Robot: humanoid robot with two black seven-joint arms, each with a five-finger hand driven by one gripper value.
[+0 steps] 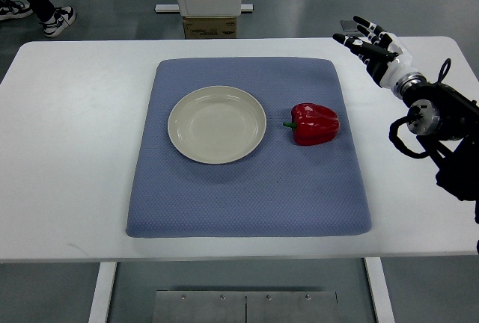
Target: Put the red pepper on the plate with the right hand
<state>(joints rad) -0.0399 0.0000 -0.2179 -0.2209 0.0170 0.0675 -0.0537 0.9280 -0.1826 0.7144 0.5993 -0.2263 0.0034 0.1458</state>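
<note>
— Grey floor behind, with a person's shoes (56, 18) at the far left, and up front a white desk (75, 114) carrying a blue mat (247, 203). Where does the job stand?

— At the very start, I'd say. The red pepper (314, 123) lies on its side on the mat, just beside the plate (217, 125) on its right, not touching it. The plate holds nothing.

— And the right hand (368, 42)?

— It hangs over the desk's far right corner, fingers spread and holding nothing, well apart from the pepper. The left arm is out of view.

— So what does the next move ask for?

— A reach in toward the pepper, coming down over its body with the fingers wide enough to wrap it. It looks smooth and rounded, so a loose grip could let it roll. After that, a short carry left to the plate.
</note>
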